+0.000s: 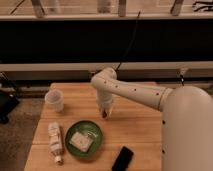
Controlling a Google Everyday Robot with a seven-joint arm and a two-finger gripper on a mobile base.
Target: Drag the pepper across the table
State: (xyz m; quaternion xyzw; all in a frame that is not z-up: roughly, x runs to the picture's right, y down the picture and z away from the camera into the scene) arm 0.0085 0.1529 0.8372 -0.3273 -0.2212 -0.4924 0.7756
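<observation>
My gripper (105,112) points straight down over the middle of the light wooden table (140,130), just behind the green plate. A small dark-red pepper (104,115) shows at its tip, held between the fingers and a little above the tabletop. Most of the pepper is hidden by the gripper. The white arm reaches in from the right.
A green plate (95,145) with a pale sponge-like block (80,141) sits at the front. A white cup (54,100) stands at the left, a lying bottle (54,141) at the front left, and a black phone (122,158) at the front edge.
</observation>
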